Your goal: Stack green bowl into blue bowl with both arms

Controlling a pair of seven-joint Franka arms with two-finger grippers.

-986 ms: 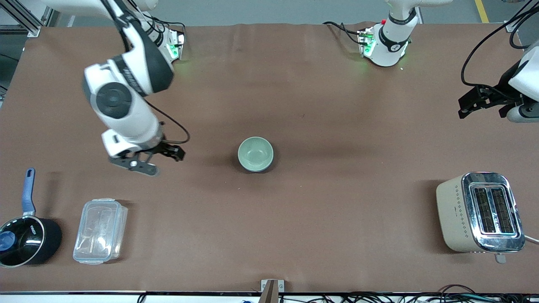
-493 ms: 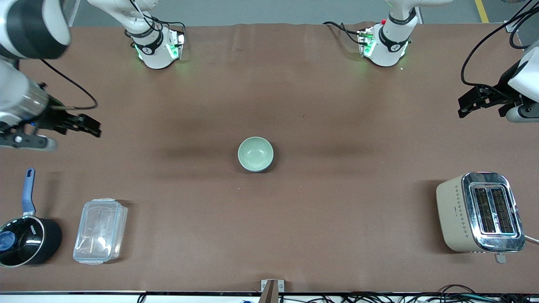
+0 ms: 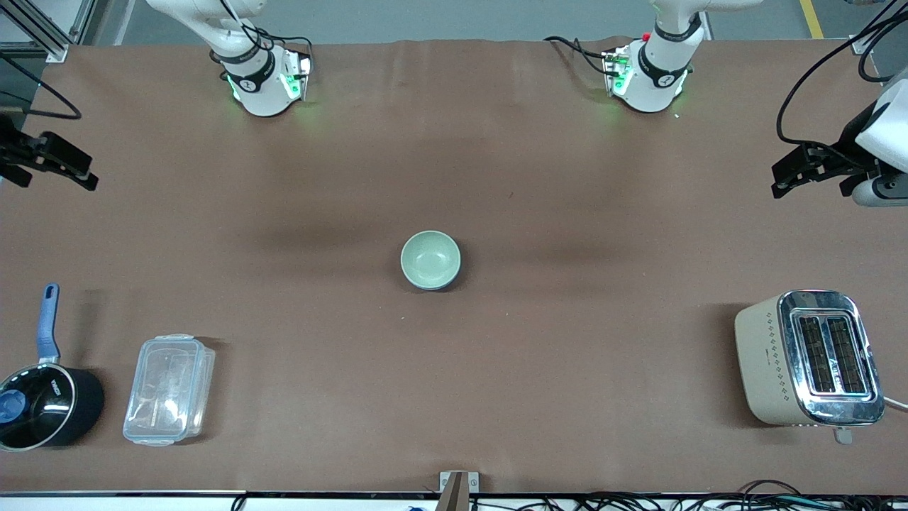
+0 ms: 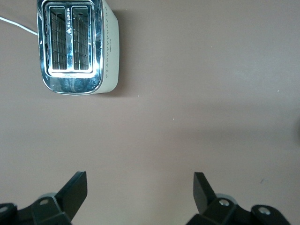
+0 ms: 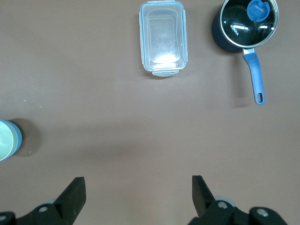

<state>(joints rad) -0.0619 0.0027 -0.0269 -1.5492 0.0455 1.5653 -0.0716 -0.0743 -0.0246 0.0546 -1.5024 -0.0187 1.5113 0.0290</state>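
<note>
The green bowl [image 3: 430,260] stands mid-table, nested in the blue bowl, of which only a thin outer wall shows in the right wrist view [image 5: 19,138]. The green bowl also shows at that view's edge [image 5: 5,139]. My right gripper [image 3: 53,162] is open and empty, high over the table's edge at the right arm's end; the right wrist view [image 5: 138,185] shows it over bare table. My left gripper [image 3: 801,170] is open and empty, waiting high over the left arm's end; the left wrist view [image 4: 139,180] shows it over bare table.
A cream and chrome toaster [image 3: 809,358] stands at the left arm's end, near the front camera. A clear lidded plastic box [image 3: 169,389] and a black saucepan with a blue handle [image 3: 39,397] stand at the right arm's end, near the front camera.
My right arm has swung away from beside the bowls out to the table's edge at its own end. The left arm and the bowls have not moved.
</note>
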